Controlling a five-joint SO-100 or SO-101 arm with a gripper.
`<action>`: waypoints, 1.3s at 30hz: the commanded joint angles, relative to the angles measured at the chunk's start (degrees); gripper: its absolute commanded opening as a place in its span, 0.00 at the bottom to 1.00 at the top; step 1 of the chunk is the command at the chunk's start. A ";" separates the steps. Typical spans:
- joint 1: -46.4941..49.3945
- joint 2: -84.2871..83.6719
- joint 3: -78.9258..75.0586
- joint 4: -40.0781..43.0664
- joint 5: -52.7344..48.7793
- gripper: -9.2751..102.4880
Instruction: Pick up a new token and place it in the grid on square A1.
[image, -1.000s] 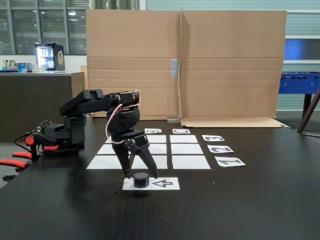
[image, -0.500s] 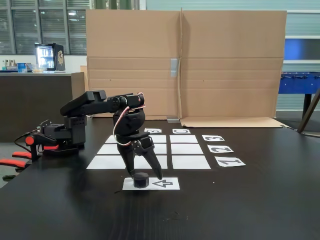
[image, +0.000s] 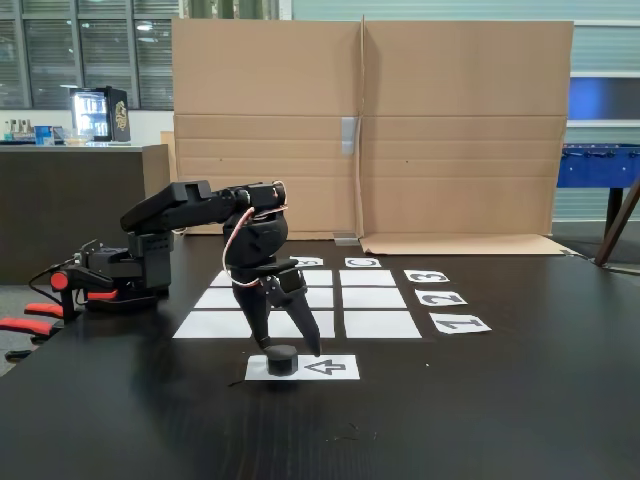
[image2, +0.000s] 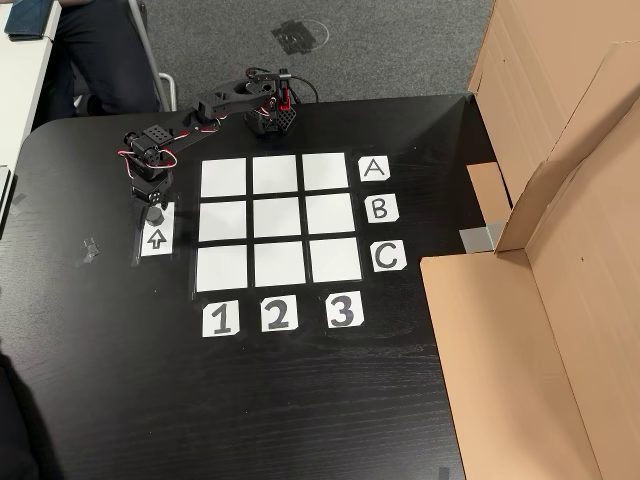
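Observation:
The token (image: 282, 359), a small black puck, sits on the left end of a white sheet printed with an arrow (image: 326, 368). My gripper (image: 285, 348) hangs straight over it, open, with one finger on each side of the puck and not closed on it. In the other view the gripper (image2: 152, 204) is just above the token (image2: 155, 214). The grid (image: 372, 298) of nine white cells lies behind the arrow sheet. Square A1 (image: 212, 325) is its near-left corner cell in the fixed view and its top-left cell (image2: 225, 178) in the other view; it is bare.
Labels 1, 2, 3 (image2: 277, 315) and A, B, C (image2: 379, 210) edge the grid. The arm's base (image: 130, 270) is clamped at the table's left. A large cardboard screen (image: 370, 130) stands behind the grid. A small scrap (image2: 90, 245) lies left of the arrow sheet.
The gripper swayed slightly right and came back, staying low over the token with its fingers spread. The token has not moved from the arrow sheet.

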 joint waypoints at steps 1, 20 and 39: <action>0.62 0.26 -2.02 0.26 0.62 0.40; 2.55 -0.79 -2.02 0.70 0.97 0.34; 1.85 -0.79 -4.22 0.26 -0.26 0.33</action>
